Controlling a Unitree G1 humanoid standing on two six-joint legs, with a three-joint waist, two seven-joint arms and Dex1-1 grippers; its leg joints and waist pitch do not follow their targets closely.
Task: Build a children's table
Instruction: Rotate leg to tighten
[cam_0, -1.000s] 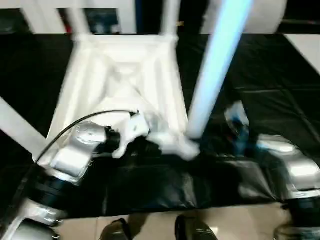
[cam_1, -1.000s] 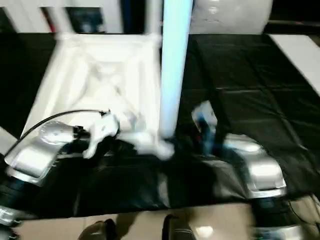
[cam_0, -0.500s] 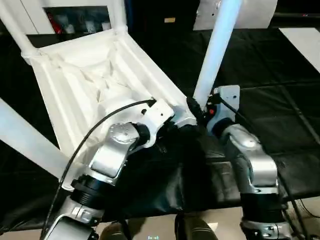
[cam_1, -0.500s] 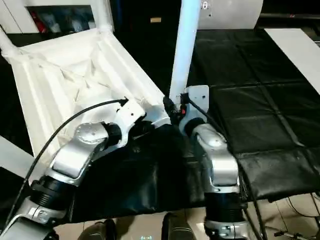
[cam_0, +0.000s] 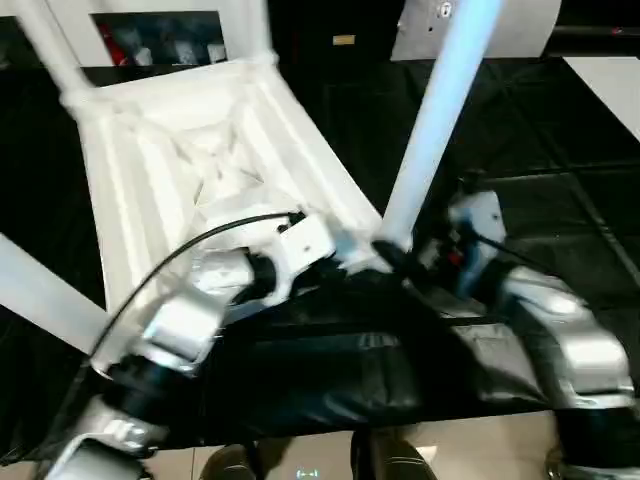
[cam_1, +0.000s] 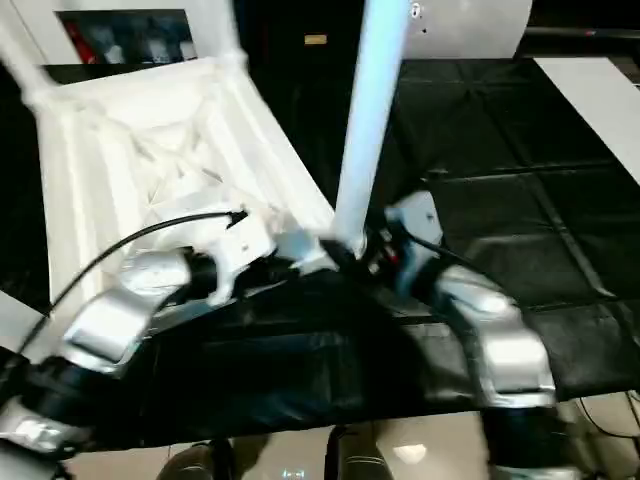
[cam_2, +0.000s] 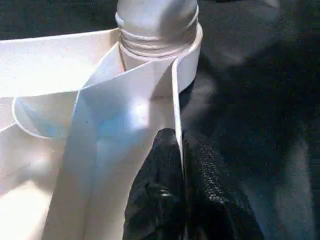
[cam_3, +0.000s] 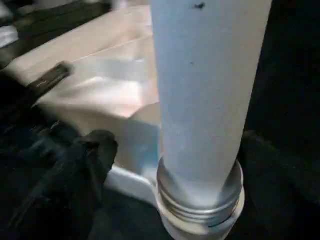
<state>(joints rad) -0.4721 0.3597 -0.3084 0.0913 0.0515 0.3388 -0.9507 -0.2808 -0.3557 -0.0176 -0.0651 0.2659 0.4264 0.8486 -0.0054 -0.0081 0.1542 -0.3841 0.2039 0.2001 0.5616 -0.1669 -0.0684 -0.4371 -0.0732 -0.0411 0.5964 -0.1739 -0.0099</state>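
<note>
**Leg standing in the near corner socket**

No readable writing anywhere. The tabletop (cam_0: 200, 170) lies upside-down at eleven o'clock. The left gripper (cam_2: 177, 150) pinches its rim; the right gripper (cam_0: 400, 262), clamped beside the leg (cam_0: 435, 120) earlier, is still close beside it, its state unclear.

Tabletop (cam_0: 200, 150): white, ribbed; leg (cam_0: 435, 120): white, bluish sheen, grey threaded end; left pincer (cam_2: 180, 200): black; surface (cam_0: 560, 130): black
</note>
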